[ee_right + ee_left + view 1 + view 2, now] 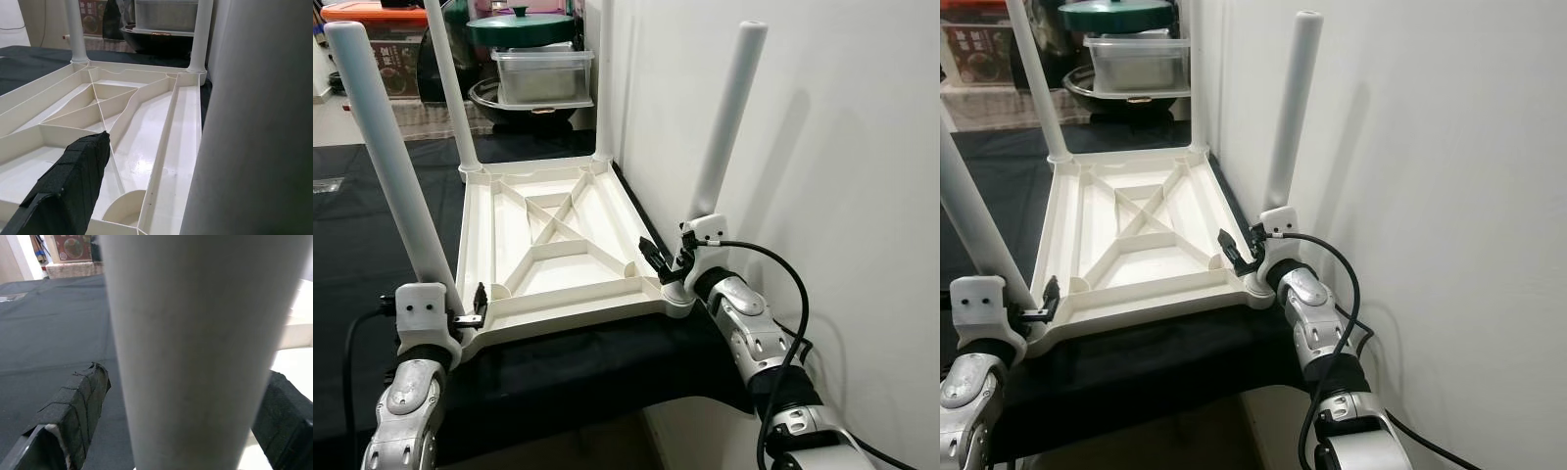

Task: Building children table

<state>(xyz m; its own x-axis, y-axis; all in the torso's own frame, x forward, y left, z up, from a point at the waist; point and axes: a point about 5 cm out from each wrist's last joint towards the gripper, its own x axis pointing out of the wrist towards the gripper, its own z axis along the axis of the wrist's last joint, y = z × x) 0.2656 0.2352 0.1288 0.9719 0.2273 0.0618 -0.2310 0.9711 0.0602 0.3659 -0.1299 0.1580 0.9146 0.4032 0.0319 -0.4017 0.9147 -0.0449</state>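
A white plastic children's table (558, 235) lies upside down on a black cloth, its ribbed underside up and all its legs standing upright. My left gripper (460, 311) is at the base of the near left leg (386, 147). Its black fingers (73, 406) stand open on either side of the leg, with a thin gap showing on one side. My right gripper (658, 262) is at the near right corner, beside the base of the near right leg (724, 127). It is open. One finger (73, 186) hovers over the underside, well apart from that leg (254, 122).
A white wall (832, 147) runs close along the table's right side. The black cloth (362, 215) spreads to the left, and its front edge (587, 392) drops off just before me. Stacked pots, a green lid (519, 27) and a clear tub (540, 70) stand behind the table.
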